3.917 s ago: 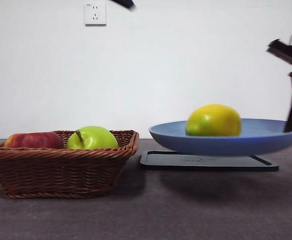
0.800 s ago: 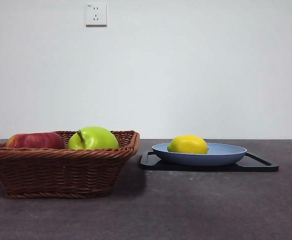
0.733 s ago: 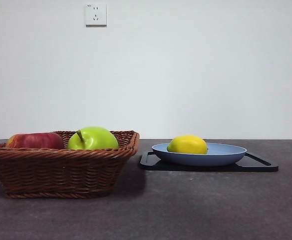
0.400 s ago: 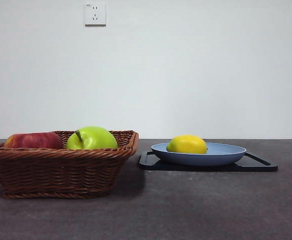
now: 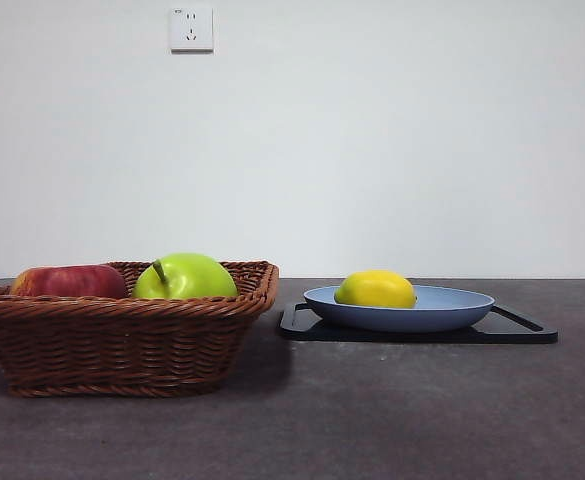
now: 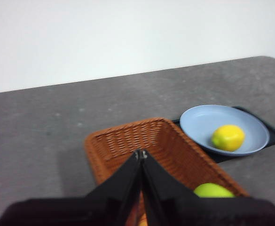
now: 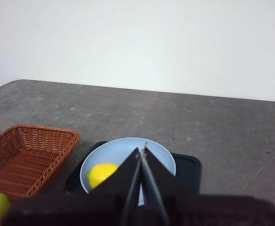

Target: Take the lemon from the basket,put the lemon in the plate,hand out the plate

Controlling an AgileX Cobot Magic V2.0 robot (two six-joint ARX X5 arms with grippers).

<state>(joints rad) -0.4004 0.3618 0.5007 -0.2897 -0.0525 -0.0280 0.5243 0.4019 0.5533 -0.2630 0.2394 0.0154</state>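
The lemon (image 5: 375, 289) lies in the light-blue plate (image 5: 452, 309), which rests on a black tray (image 5: 517, 330). The lemon also shows in the left wrist view (image 6: 228, 137) and the right wrist view (image 7: 102, 174), in the plate (image 6: 203, 122) (image 7: 161, 157). The brown wicker basket (image 5: 122, 340) stands to the left of the tray and holds a green apple (image 5: 185, 277) and a red apple (image 5: 69, 282). My left gripper (image 6: 141, 154) is shut and empty, high above the basket (image 6: 128, 141). My right gripper (image 7: 142, 149) is shut and empty, high above the plate. Neither shows in the front view.
A white wall with a socket (image 5: 191, 28) stands behind the grey table (image 5: 392, 420). The black tray (image 7: 186, 165) reaches past the plate on its right. The basket (image 7: 24, 150) sits close to the tray's left edge.
Earlier the plate with the lemon was held up near the camera by a gripper at the right edge. It now rests on the tray, and both arms have left the front view.
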